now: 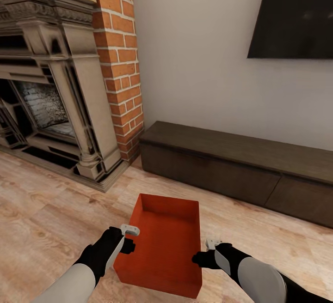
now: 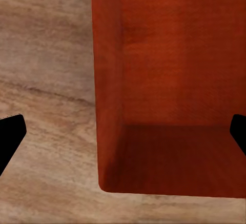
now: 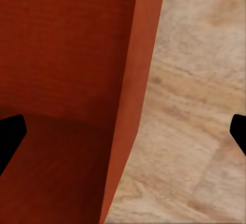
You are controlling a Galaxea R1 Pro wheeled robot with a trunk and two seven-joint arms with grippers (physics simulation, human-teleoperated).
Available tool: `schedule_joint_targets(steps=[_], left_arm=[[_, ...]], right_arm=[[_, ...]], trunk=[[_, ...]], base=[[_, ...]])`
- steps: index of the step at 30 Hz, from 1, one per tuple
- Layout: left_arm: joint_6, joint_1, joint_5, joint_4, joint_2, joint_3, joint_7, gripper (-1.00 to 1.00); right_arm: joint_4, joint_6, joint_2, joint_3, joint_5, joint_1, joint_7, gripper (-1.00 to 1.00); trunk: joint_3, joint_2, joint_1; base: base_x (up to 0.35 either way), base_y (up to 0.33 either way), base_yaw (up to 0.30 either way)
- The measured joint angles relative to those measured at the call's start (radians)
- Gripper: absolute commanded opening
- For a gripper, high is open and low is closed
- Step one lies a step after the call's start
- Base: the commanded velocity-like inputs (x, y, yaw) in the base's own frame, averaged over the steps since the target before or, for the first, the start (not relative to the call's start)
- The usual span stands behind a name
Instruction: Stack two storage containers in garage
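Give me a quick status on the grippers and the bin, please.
Left gripper open, astride bin's left wall. Right gripper open, astride right wall. Bin on wood floor, not lifted. Nothing in the way.

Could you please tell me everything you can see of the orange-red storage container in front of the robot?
The storage container is an orange-red, thin-walled rectangular bin, lidless and empty inside. It sits upright on the pale wood-plank floor, in front of the long dark cabinet. The left gripper and right gripper each straddle a long side wall, fingers wide apart, one inside and one outside the wall, not yet closed on it.
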Motion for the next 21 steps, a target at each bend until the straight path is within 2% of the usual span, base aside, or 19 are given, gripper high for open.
schedule_joint_targets(steps=[21], left_arm=[[0.0, 0.0, 0.001, -0.002, 0.0, 0.001, 0.0, 1.0]], right_arm=[[0.0, -0.001, 0.001, 0.0, 0.0, 0.0, 0.0, 1.0]], trunk=[[-0.081, -0.005, 0.009]], base=[[0.0, 0.0, 0.0]])
